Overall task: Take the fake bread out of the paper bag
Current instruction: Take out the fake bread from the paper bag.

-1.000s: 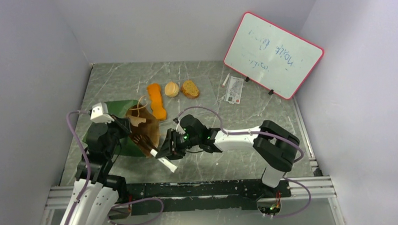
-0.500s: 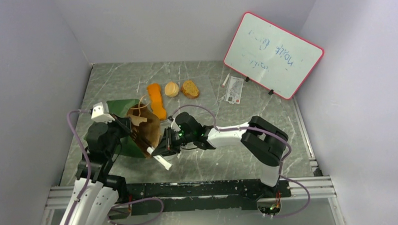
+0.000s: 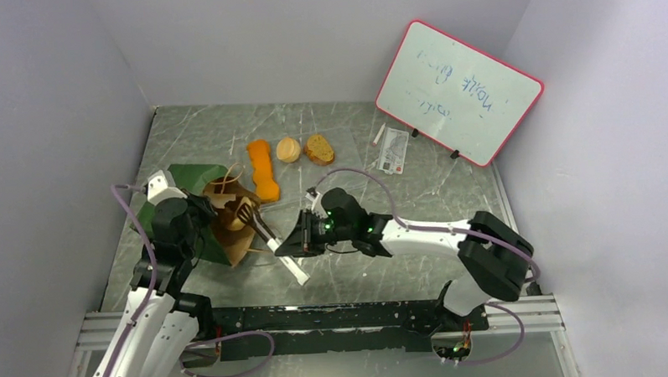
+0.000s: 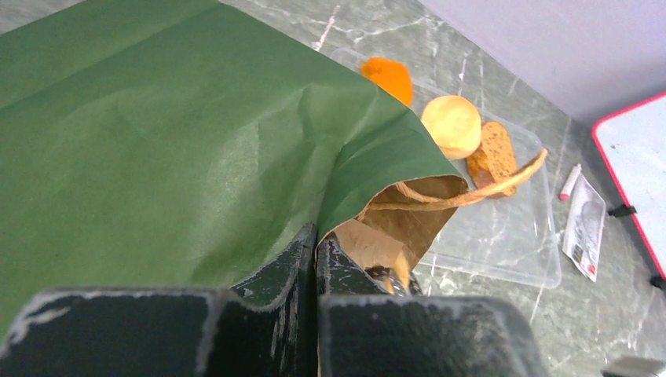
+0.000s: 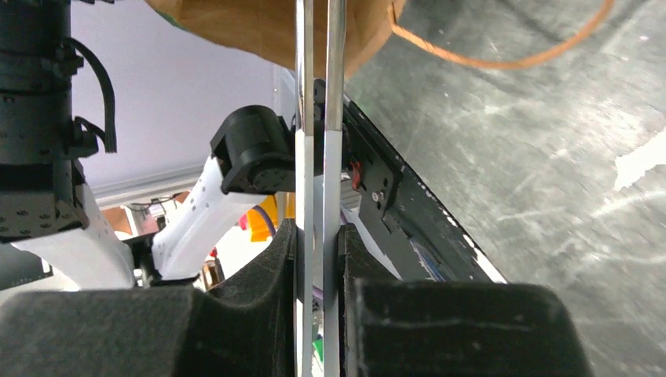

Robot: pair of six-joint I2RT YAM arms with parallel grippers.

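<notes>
left gripper (image 3: 199, 217) (image 4: 316, 245): fingers pressed together, I'm pinching the lip of the small dark green paper bag (image 3: 179, 181) (image 4: 157, 149) with the brown kraft inside, right at its mouth

right gripper (image 3: 299, 242) (image 5: 318, 236): I'm squeezing a pair of metal tongs (image 3: 261, 228) (image 5: 303, 118) with a white handle end, and both arms are getting pushed nearly flat against each other

tongs head: the dark slotted end is poking into the bag's mouth. Honestly can't tell if it's grabbing anything in there

paper bag: lying on its side near the left edge of the grey marbled desk (image 3: 398, 203), with its mouth facing the middle and getting held up a bit by my left fingers. A thin tan cord handle (image 4: 471, 188) (image 5: 503, 56) is looping out of the opening

fake bread, out of the bag: the long orange loaf (image 3: 263, 168) (image 4: 389, 77) is lying just past the bag's mouth. The round pale bun (image 3: 288, 149) (image 4: 451, 126) and the brown slice (image 3: 318, 149) (image 4: 493, 153) are sitting side by side toward the far edge. My left wrist view has them on a clear plastic tray (image 4: 503, 236)

inside the bag: a round pale piece that looks like a bun, under the tongs head

far right corner: a whiteboard with a pink frame (image 3: 457, 90) is leaning on the wall, with a white marker (image 3: 378, 136) and a small printed packet (image 3: 394, 150) lying in front of it
</notes>
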